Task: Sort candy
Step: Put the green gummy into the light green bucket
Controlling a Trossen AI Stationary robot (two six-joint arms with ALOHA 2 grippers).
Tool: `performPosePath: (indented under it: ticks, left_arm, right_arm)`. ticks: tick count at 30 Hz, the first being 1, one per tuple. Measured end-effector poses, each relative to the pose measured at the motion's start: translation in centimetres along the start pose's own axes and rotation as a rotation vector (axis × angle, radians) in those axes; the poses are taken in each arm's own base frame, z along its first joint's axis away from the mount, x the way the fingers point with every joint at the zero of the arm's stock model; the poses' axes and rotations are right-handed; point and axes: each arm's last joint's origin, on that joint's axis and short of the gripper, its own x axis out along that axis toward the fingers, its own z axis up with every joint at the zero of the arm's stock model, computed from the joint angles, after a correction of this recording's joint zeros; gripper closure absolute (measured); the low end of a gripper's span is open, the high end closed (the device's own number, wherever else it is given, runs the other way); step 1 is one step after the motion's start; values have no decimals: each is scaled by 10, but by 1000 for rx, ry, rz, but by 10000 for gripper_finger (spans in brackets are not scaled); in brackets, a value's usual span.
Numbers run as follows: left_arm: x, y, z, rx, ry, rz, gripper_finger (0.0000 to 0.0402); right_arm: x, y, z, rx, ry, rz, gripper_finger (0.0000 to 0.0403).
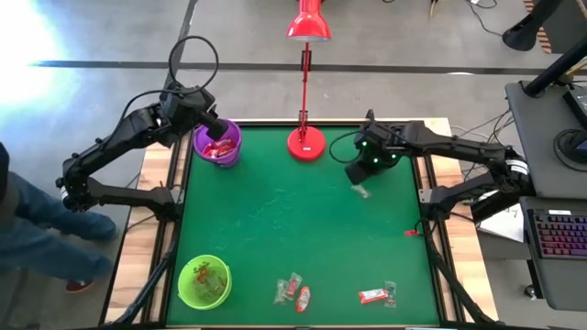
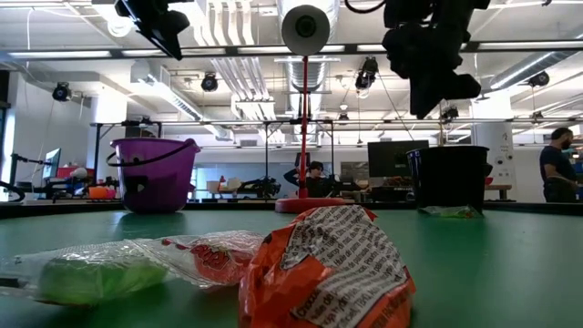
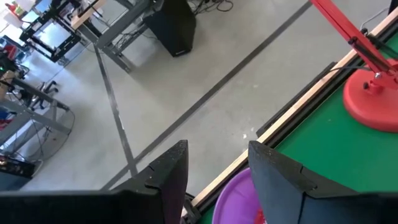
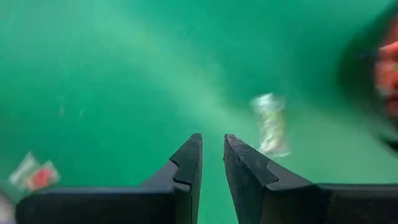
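Left gripper (image 3: pixel 214 180) open, empty, over round purple bucket (image 1: pixel 218 145). Right gripper (image 4: pixel 211 163) narrowly parted, empty; crinkly candy (image 4: pixel 271 124) blurred.

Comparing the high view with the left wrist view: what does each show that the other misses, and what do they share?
Only the high view: the round green plastic bucket at the near left corner, loose wrapped candies along the near edge, and the right gripper above a pale wrapped candy on the green mat.
Only the left wrist view: a black box on the grey floor beyond the table.
Both: the purple plastic bucket below the left gripper, whose jaws stand apart, and the red round lamp base.
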Motion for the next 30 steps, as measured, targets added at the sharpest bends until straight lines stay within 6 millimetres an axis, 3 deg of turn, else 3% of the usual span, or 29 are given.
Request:
performPosePath:
  ticks: [12, 21, 26, 30]
  left_arm:
    - [-4, 2, -3, 34, 0, -29, 251]
    - [-4, 2, -3, 55, -2, -32, 251]
    - [-5, 3, -3, 52, -5, -31, 251]
    - [-6, 3, -4, 52, -6, -31, 251]
  right_arm:
    - [43, 28, -12, -139, 111, -86, 344]
    - [95, 81, -12, -143, 27, 145, 344]
    - [120, 87, -15, -126, 39, 111, 344]
    - [124, 92, -12, -130, 12, 162, 344]
